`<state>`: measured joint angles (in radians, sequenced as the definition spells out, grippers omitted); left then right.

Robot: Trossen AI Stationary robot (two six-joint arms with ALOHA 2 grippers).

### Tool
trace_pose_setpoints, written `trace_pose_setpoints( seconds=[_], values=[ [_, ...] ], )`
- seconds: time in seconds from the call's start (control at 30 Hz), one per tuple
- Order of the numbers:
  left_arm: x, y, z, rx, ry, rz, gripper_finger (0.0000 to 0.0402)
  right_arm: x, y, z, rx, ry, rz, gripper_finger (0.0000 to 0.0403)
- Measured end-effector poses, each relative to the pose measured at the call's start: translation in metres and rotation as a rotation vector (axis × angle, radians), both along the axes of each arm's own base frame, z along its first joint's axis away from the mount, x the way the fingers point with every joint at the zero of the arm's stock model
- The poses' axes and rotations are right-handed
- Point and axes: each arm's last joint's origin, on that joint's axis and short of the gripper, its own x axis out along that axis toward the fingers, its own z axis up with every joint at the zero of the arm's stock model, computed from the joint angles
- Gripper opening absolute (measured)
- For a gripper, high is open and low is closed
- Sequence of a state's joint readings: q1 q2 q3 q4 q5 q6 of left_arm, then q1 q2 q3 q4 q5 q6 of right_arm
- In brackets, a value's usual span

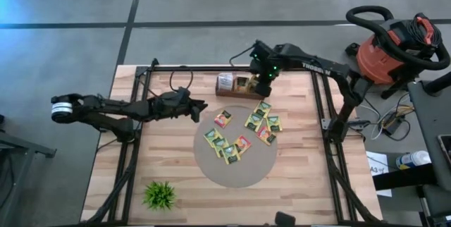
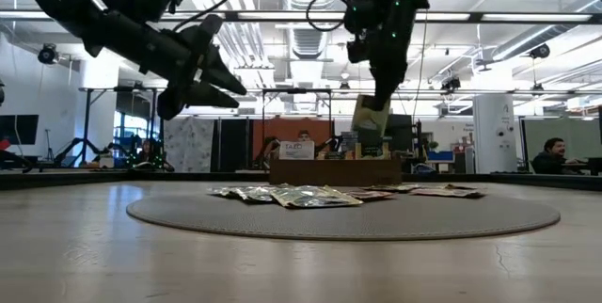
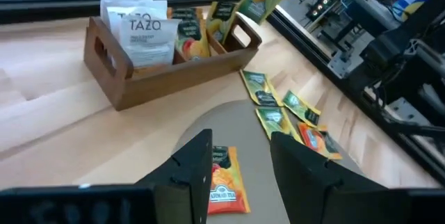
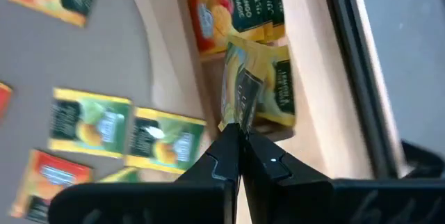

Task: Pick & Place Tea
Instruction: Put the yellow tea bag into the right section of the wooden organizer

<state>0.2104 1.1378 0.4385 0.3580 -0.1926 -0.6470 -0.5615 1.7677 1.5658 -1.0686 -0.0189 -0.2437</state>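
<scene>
Right gripper [image 4: 240,156] pinched shut on a yellow-green sachet [image 4: 254,88], hanging above the wooden box [image 3: 174,71]; best lowered upright into the open slot before release. Left gripper [image 3: 240,161] open, empty, beside the box. Roughly nine sachets on the round mat [image 1: 236,174], one plant [image 1: 160,194].

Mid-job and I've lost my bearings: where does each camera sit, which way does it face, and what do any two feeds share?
High: overhead, straight down; both arms, round mat.
Low: tabletop height, level across the mat; both arms overhead.
Left wrist: past open left gripper, at wooden box.
Right wrist: past right gripper, shut on a yellow sachet above the box.
Shared: that sachet also shows in the low view.
</scene>
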Motion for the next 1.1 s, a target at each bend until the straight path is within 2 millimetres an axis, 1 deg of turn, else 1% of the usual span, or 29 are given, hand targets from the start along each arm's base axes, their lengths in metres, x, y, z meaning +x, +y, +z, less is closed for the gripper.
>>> trace_pose_setpoints(
  seconds=[0.1,0.2,0.37,0.73,0.83,1.1],
  values=[
    [0.0,0.0,0.0,-0.032,-0.013,0.012,0.014,0.0,-0.008,-0.008,-0.036,0.045,0.075,0.0008],
    [0.0,0.0,-0.001,-0.048,-0.017,0.018,0.014,0.001,-0.016,-0.02,-0.035,0.087,0.127,0.0008],
    [0.0,0.0,-0.001,-0.056,-0.021,0.034,0.014,0.004,-0.026,-0.039,-0.023,0.146,0.166,0.0008],
    [0.0,0.001,0.0,-0.045,-0.022,0.063,0.014,0.015,-0.038,-0.077,0.017,0.212,0.213,0.0008],
    [0.0,0.001,0.0,-0.047,-0.021,0.064,0.014,0.016,-0.039,-0.079,0.012,0.216,0.216,0.0008],
    [0.0,0.001,0.0,-0.048,-0.022,0.065,0.014,0.018,-0.04,-0.077,-0.004,0.189,0.215,0.0011]
  ],
)
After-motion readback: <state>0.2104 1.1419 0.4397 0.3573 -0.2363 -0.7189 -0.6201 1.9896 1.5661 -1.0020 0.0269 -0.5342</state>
